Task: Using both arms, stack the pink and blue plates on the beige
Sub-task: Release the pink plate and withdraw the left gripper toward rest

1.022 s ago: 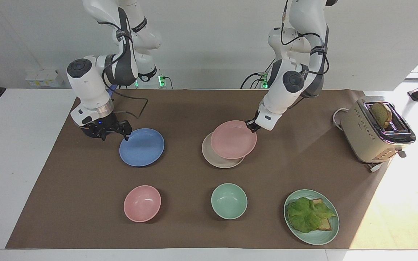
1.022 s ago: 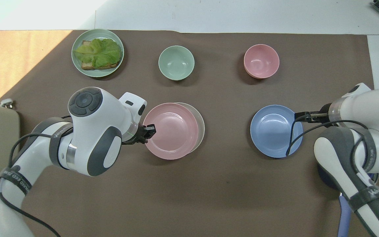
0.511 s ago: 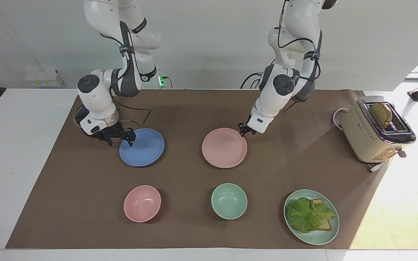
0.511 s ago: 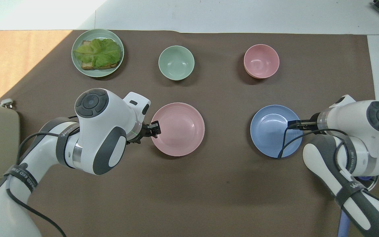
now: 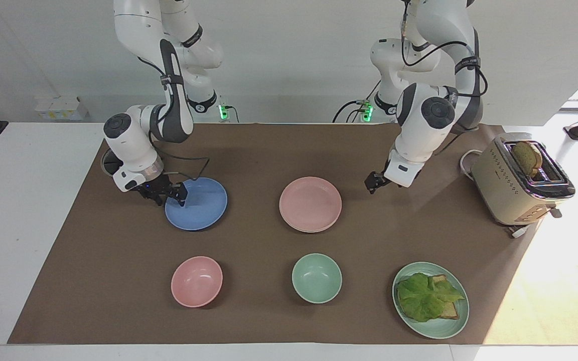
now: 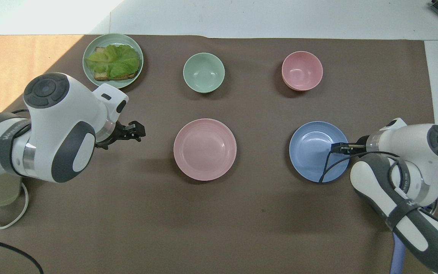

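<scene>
The pink plate (image 5: 310,203) (image 6: 205,149) lies flat on the beige plate (image 5: 303,230), of which only a thin sliver of rim shows beneath it. My left gripper (image 5: 373,181) (image 6: 137,131) hangs open and empty over the bare mat, between that stack and the toaster. The blue plate (image 5: 199,205) (image 6: 316,152) lies flat on the mat toward the right arm's end. My right gripper (image 5: 174,194) (image 6: 335,147) is low at the blue plate's rim on the edge nearest the right arm, open, one finger over the plate and one outside it.
Farther from the robots stand a pink bowl (image 5: 196,281), a mint-green bowl (image 5: 316,278) and a mint-green plate (image 5: 457,321) with lettuce on toast. A toaster (image 5: 510,185) holding bread sits at the left arm's end of the brown mat (image 5: 269,311).
My left gripper let go of the pink plate, which settled squarely on the beige one, then drew away toward the toaster. My right gripper dropped to the blue plate's rim, its fingers narrowing.
</scene>
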You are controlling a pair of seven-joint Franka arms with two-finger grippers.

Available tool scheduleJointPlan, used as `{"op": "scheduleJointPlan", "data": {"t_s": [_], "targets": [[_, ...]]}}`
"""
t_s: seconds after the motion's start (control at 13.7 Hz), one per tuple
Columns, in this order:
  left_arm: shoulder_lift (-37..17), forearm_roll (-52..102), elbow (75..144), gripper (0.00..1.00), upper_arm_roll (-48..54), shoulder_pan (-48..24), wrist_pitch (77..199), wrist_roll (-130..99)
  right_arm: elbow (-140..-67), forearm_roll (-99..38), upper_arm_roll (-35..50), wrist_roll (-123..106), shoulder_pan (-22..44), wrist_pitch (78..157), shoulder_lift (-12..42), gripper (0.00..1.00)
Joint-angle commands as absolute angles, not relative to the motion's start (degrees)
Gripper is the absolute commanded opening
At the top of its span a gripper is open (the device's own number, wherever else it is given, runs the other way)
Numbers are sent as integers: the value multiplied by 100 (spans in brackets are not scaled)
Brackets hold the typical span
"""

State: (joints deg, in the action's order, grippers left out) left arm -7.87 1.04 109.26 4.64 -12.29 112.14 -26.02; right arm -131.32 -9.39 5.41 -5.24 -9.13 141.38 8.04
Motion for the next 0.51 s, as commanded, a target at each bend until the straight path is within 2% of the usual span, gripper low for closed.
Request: {"op": "scheduleJointPlan", "data": {"t_s": [0.0, 0.07, 0.15, 0.29, 0.44], "targets": [[-468, -114, 10863, 100, 501, -793, 10952, -1963, -13149, -1178, 580, -756, -1010, 14221, 809, 40], [-309, -114, 10759, 100, 501, -565, 10803, -1699, -13140, -1221, 589, -756, -1037, 14212, 809, 18], [-247, -114, 10514, 100, 501, -371, 10471, -1487, -13114, -1431, 589, -756, -1037, 14195, 809, 2], [-246, -105, 9943, 100, 492, -142, 9759, -917, -12974, -1678, 589, -756, -1020, 13967, 756, 0], [-80, -105, 9651, 100, 483, -18, 9379, -800, -12736, -1679, 589, -747, -985, 13450, 573, 0]]}}
